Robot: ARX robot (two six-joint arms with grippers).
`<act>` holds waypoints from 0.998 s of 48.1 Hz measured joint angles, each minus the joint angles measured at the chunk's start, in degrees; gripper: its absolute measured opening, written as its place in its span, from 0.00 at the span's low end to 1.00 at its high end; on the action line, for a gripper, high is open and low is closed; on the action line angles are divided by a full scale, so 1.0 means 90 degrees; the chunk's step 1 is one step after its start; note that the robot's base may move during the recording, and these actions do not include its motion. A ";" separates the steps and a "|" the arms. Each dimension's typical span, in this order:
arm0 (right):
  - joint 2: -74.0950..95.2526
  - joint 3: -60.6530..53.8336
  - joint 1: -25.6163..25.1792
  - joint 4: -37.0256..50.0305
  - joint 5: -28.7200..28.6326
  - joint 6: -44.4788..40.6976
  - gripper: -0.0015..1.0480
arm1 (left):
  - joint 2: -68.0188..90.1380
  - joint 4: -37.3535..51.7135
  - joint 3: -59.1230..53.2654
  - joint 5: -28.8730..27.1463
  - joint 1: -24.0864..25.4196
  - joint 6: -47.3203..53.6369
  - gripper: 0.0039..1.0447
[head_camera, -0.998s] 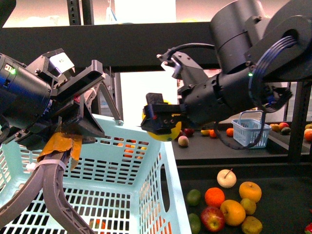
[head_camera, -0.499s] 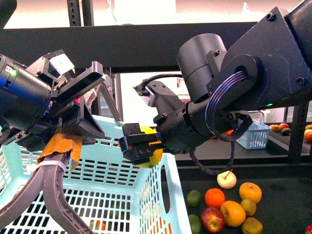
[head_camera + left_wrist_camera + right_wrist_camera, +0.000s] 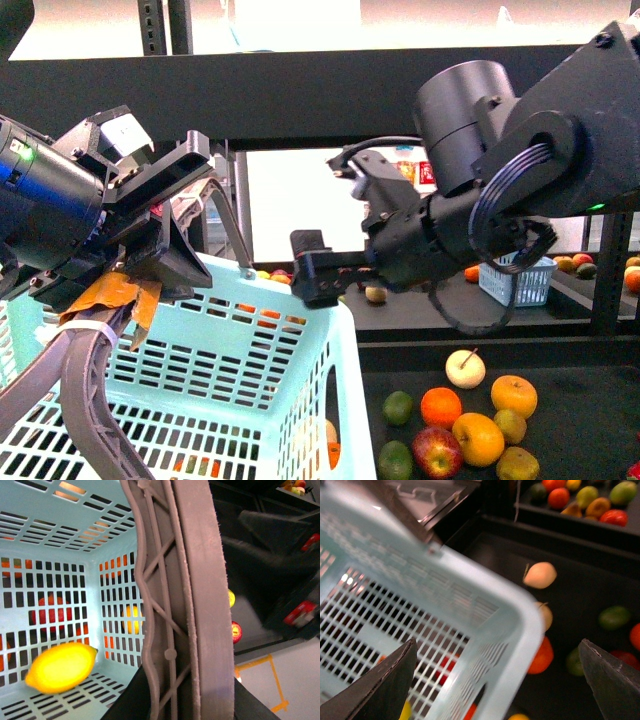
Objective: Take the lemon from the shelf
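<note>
i'm seeing r gripper (image 3: pixel 318 270) hanging wide open over basket (image 3: pixel 290 305) rim; lemon (image 3: pixel 60 667) lying inside; l gripper (image 3: pixel 125 298) clamping handle (image 3: pixel 85 390).

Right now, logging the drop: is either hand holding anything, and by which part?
The left hand grips the basket by its grey handle. The right hand is open and empty; the lemon lies inside the basket.

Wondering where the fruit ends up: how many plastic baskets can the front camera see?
2. A large pale-teal basket fills the near left; a small blue basket sits farther back on the right. More may be hidden.
</note>
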 joint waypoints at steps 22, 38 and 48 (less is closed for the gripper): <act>-0.0544 -0.1868 -0.1996 0.1843 0.0165 0.0012 0.93 | 0.0000 0.0002 -0.0002 0.0029 0.0000 0.0000 0.16; 0.0848 -0.2497 -0.1880 0.2659 -0.0066 -0.0554 0.93 | 0.0000 0.0002 -0.0002 0.0002 0.0002 0.0010 0.16; 0.1710 -0.2550 -0.1409 0.2752 -0.0243 -0.0597 0.93 | 0.0000 0.0002 -0.0002 0.0019 0.0002 0.0012 0.16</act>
